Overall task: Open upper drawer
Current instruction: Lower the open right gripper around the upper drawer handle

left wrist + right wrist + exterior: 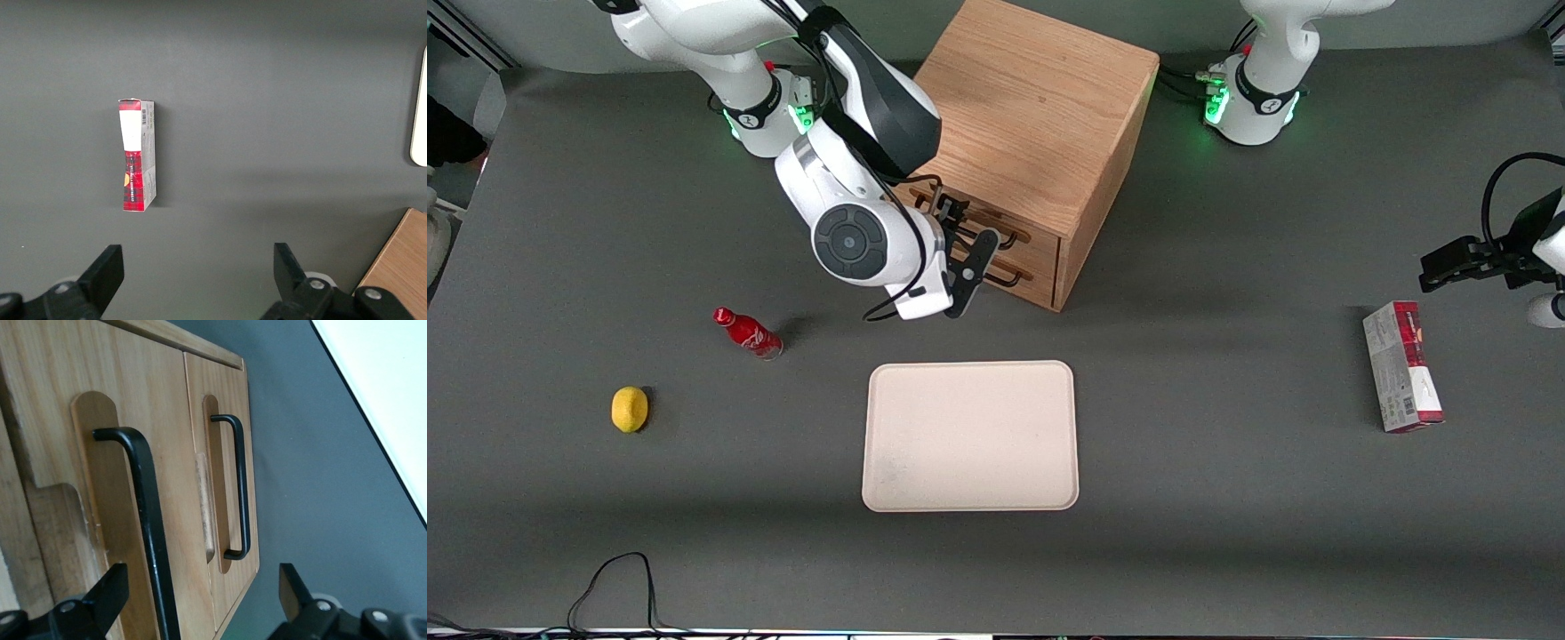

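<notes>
The wooden cabinet stands at the back middle of the table. Its upper drawer is shut, flush with the bottom drawer under it. My right gripper is open, right in front of the drawer fronts. In the right wrist view the upper drawer shows its long black handle, which runs between the open fingers, close to one of them. The gripper does not grip it. The bottom drawer's handle lies farther off, toward the table surface.
A cream tray lies nearer the front camera than the cabinet. A red bottle and a lemon lie toward the working arm's end. A red-and-white box lies toward the parked arm's end, also in the left wrist view.
</notes>
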{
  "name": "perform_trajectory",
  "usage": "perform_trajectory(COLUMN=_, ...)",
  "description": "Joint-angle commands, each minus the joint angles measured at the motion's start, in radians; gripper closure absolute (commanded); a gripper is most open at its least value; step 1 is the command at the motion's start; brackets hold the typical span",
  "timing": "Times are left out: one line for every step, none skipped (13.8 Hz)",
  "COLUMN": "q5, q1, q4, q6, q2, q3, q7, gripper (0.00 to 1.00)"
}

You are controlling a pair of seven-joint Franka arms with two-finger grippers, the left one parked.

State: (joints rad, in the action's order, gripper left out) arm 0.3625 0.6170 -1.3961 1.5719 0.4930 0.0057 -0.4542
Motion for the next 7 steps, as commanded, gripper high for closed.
perform_trajectory(q5=0.022, q1=0.006, q4=-0.001, q6=0.025, q2=0.013, q3=-0.004, q7=-0.033, gripper=0.00)
perform_trajectory(q5=0.022, q1=0.006, q4=-0.003, q6=0.026, q2=0.013, q3=-0.006, q7=-0.062, gripper=0.00)
perform_trajectory(q5=0.022, q1=0.006, q4=-0.004, q6=0.026, q2=0.013, q3=-0.004, q7=-0.082, gripper=0.00)
perform_trajectory(q5=0.022, q1=0.006, q4=-0.017, q6=0.028, q2=0.010, q3=-0.004, q7=-0.086, gripper=0.00)
perform_trajectory(q5=0.022, q1=0.006, q4=-0.024, q6=0.039, q2=0.009, q3=-0.004, q7=-0.087, gripper=0.00)
perform_trajectory(q5=0.022, q1=0.006, q4=-0.034, q6=0.048, q2=0.006, q3=-0.004, q7=-0.087, gripper=0.00)
perform_trajectory(q5=0.021, q1=0.007, q4=-0.037, q6=0.052, q2=0.006, q3=-0.004, q7=-0.087, gripper=0.00)
